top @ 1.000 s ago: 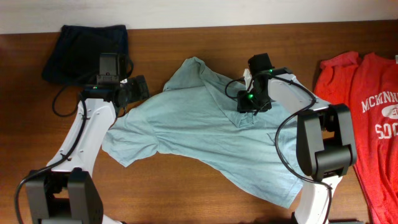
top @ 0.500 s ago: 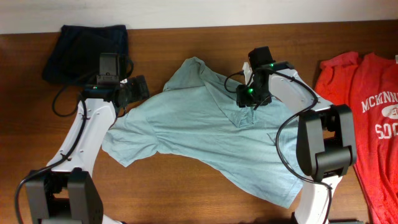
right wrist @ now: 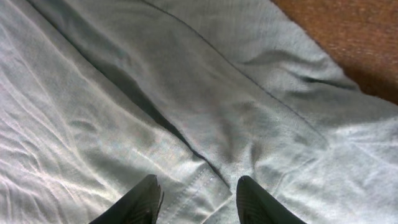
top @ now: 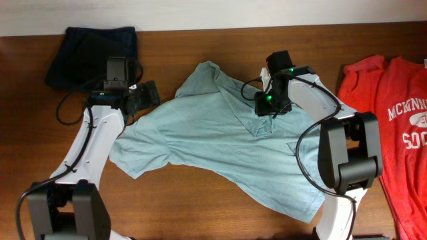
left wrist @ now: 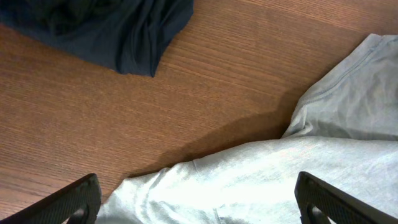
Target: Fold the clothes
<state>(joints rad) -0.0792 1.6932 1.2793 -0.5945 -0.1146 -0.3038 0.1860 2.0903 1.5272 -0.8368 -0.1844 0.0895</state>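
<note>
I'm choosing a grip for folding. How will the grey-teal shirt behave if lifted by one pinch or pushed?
Probably floppy: the shirt lies flat with soft creases, so it should drape from a pinch. Likely light, being thin cloth. Pushed, it would probably bunch rather than slide on the table, like the ridge by the right gripper.

The whole desk [top: 200, 193] is viewed straight down from above by the overhead camera. The left wrist view is angled closely onto the desk and an edge of the pale T-shirt [left wrist: 261, 180]; the right wrist view is held very near the same shirt.
</note>
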